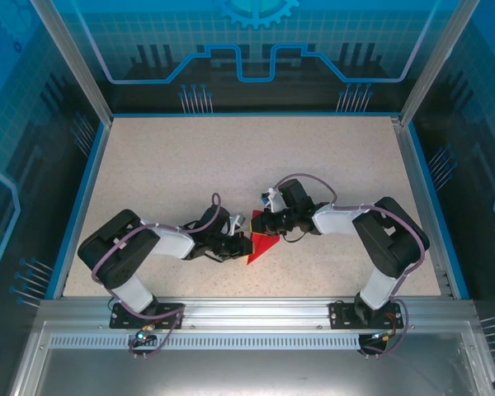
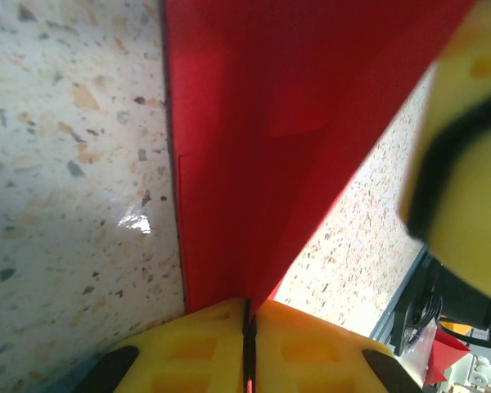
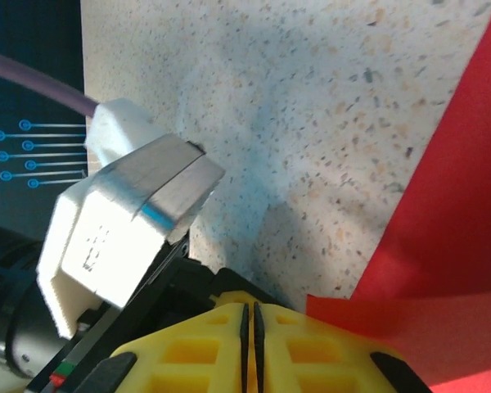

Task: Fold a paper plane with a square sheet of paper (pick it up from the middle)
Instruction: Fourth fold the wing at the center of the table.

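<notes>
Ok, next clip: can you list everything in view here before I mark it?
square sheet of paper: one, bright red, creased to a pointed shape, mid-table between the grippers
table: one, speckled beige, blue rim
enclosure panels: blue with printed lines, back and sides
rail: one, silver, near edge, both bases bolted on
left gripper: yellow fingers, shut on the paper's narrow end
right gripper: yellow fingers, shut at the paper's edge; grip unclear
left arm, right arm: two, black and white, purple cables
</notes>
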